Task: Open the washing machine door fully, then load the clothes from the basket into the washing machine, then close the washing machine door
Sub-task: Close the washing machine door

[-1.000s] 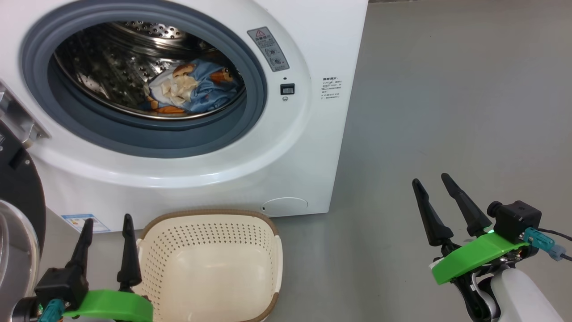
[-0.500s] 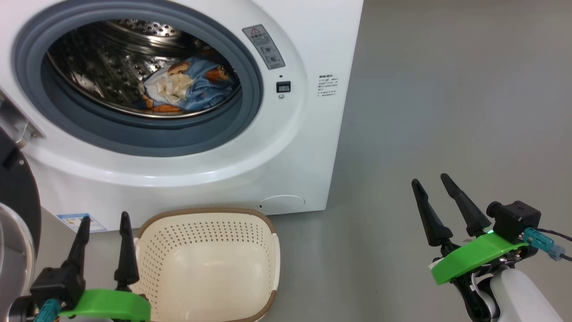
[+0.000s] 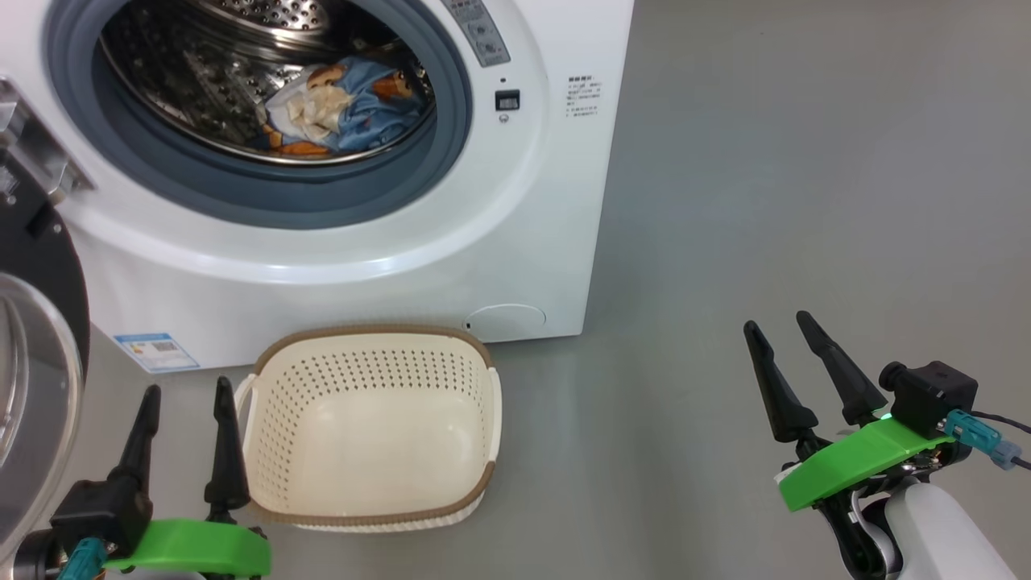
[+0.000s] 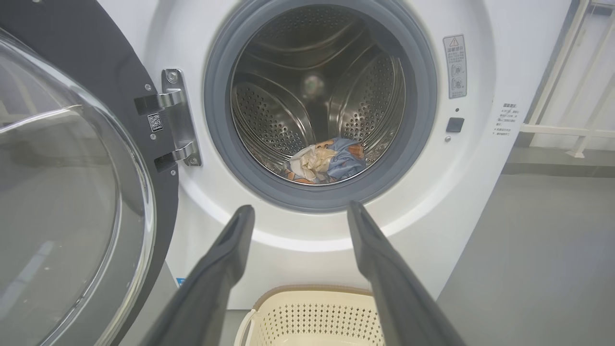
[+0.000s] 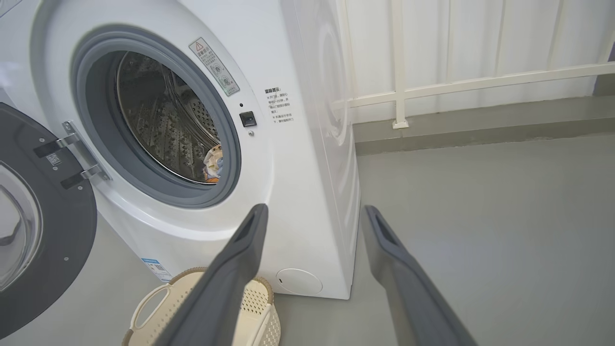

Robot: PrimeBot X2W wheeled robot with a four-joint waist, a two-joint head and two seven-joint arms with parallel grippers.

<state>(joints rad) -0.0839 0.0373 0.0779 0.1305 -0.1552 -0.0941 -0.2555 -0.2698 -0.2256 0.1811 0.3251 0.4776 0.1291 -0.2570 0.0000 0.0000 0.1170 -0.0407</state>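
The washing machine (image 3: 532,201) stands with its door (image 3: 32,403) swung wide to the left; the door (image 4: 72,192) shows its black rim and clear glass bowl. The clothes (image 3: 338,109), blue with orange bears plus a cream piece, lie in the steel drum (image 4: 326,158). The basket (image 3: 370,427) sits on the floor before the machine with nothing in it. My left gripper (image 3: 185,391) is open just left of the basket, nothing between its fingers. My right gripper (image 3: 781,322) is open over bare floor, well right of the machine.
Grey floor (image 3: 805,161) stretches to the right of the machine. A white railing (image 5: 456,84) runs along the wall behind. The open door's hinge (image 4: 170,120) juts from the machine's left front.
I have rolled back from the machine: the machine and basket sit higher in the picture and the whole basket shows. Both grippers have risen a little, still open.
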